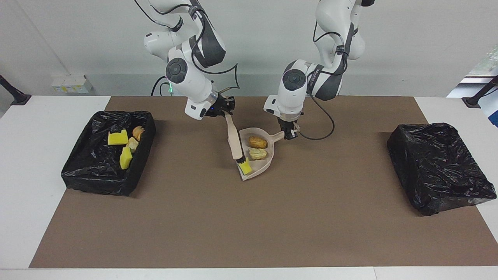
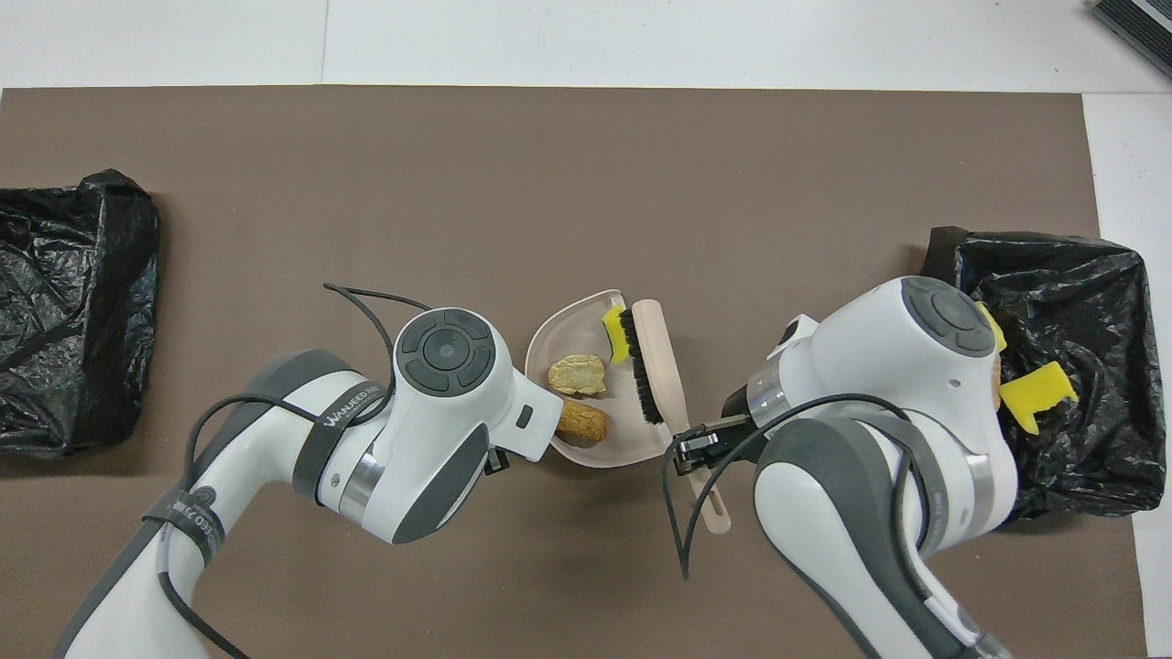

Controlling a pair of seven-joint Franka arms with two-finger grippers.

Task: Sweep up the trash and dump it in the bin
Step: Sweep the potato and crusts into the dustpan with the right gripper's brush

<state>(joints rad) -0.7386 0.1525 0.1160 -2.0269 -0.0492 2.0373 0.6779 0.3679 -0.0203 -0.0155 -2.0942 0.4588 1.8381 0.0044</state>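
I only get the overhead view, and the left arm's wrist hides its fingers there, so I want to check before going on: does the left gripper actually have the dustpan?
Observer: Yes. In the facing view the left gripper is shut on the handle of the dustpan.
Operator: The right arm covers part of the bin at its end of the table. What is in it?
Observer: The bin holds four scraps: two yellow sponge bits and two bread-like pieces, all lying toward the side nearer the dustpan.
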